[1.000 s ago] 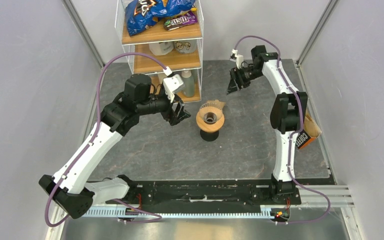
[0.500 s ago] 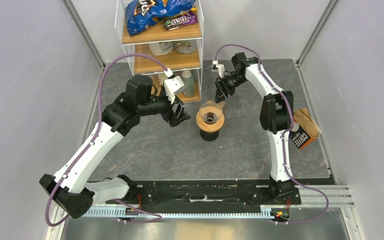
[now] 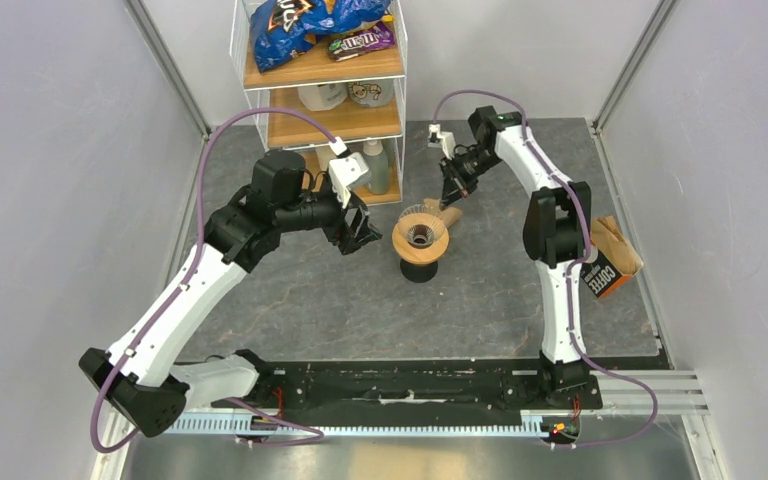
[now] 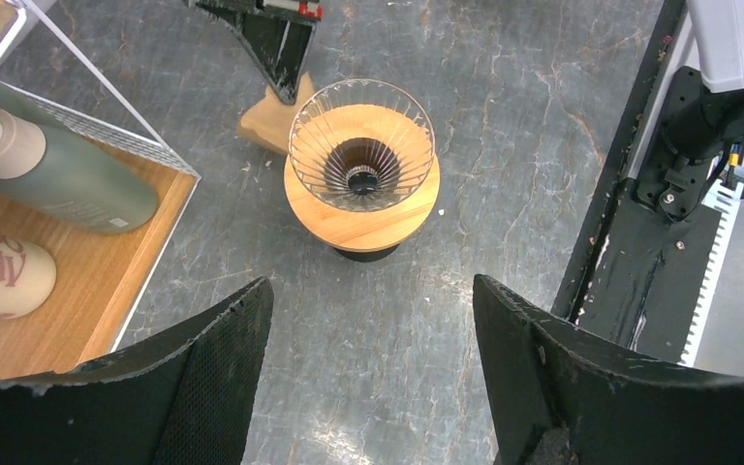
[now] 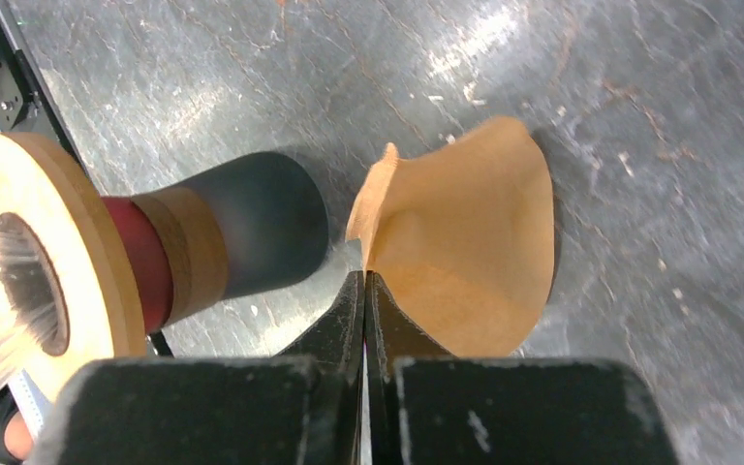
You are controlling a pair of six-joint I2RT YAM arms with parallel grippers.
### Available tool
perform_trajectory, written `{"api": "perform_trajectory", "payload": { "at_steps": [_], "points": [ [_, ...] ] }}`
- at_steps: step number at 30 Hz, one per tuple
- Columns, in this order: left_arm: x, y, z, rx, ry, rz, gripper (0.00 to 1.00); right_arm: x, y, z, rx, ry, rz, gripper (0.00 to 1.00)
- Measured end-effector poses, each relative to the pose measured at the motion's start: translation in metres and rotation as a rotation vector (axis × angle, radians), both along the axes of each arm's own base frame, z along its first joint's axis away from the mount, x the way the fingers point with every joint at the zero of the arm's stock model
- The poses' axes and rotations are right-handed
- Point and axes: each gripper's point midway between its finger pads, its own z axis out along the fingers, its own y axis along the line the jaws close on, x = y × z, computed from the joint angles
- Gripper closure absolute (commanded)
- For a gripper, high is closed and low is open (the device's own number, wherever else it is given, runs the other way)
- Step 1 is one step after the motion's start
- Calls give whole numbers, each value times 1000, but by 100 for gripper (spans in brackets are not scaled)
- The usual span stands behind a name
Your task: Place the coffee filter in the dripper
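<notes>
The right gripper (image 5: 364, 281) has its fingers pressed together, pinching the near edge of the coffee filter (image 5: 465, 252). The filter lies on the gray table (image 3: 340, 300) just beside the dripper (image 3: 420, 240), on its far right side, with the pinched edge curled up off the surface and the rest flat. The dripper stands upright, its glass cone empty above the wooden ring (image 4: 368, 223). The left gripper (image 3: 358, 232) hovers near the dripper's left side, fingers spread wide and holding nothing. The white wire rack (image 3: 320, 70) stands behind.
</notes>
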Motion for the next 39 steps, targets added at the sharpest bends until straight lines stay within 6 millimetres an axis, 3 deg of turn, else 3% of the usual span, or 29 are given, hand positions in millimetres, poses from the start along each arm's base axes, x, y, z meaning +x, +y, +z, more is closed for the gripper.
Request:
{"api": "perform_trajectory", "payload": {
  "at_steps": [2, 5, 7, 11, 13, 15, 18, 20, 23, 32, 39],
  "points": [
    [0, 0, 0, 0, -1, 0, 20, 2, -11, 8, -23, -17, -19, 100],
    [-3, 2, -2, 0, -1, 1, 20, 5, -29, 39, -45, -91, -55, 100],
    [-5, 4, -3, 0, -1, 2, 20, 6, -41, 73, -63, -180, -77, 100],
    [-9, 8, -2, -3, -12, 10, 20, -1, -60, 163, -86, -438, -101, 100],
    [-9, 10, 0, -5, -22, 19, 20, -14, -61, 208, -96, -586, -88, 100],
    [-10, 12, 3, -11, -33, 27, 20, -33, -55, 241, -104, -696, -64, 100],
    [-11, 15, 7, -21, -41, 37, 20, -71, -33, 274, -104, -833, 6, 100],
    [-11, 17, 8, -24, -44, 50, 20, -93, -19, 279, -99, -874, 56, 100],
    [-9, 21, 11, -26, -52, 74, 20, -118, 0, 270, -108, -888, 126, 100],
    [-7, 29, 16, -34, -73, 109, 20, -123, 22, 197, -250, -822, 229, 100],
    [-7, 29, 13, -30, -68, 108, 20, -122, 33, 195, -258, -860, 240, 100]
  ]
}}
